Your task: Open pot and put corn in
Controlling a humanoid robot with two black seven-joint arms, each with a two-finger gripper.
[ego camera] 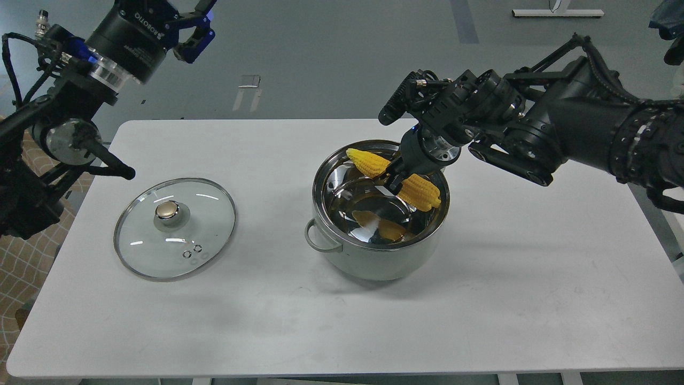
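Head view, centre right of frame: my right gripper [394, 176] is pinching the corn [416, 190] around its middle, cob lying crosswise, over the open mouth of the pot [374, 256]. Corn sits at about rim level toward the pot's far-right side, not yet down on the steel bottom (the yellow patch lower inside looks like its reflection). Glass lid [176, 229] already off, flat on the table [481, 299] at left of frame, well apart from the pot. So I judge the opening step done and the placing step in hand.

Next move, as I read it: lower a bit and spread the fingers so the cob drops inside; its right tip is close to the rim, so nudge toward frame centre first or it may catch.

Left gripper [193, 27] sits in the upper left corner, raised off the table, fingers spread, holding nothing. Plenty of bare table in front of and right of the pot; right arm has a clear path back.
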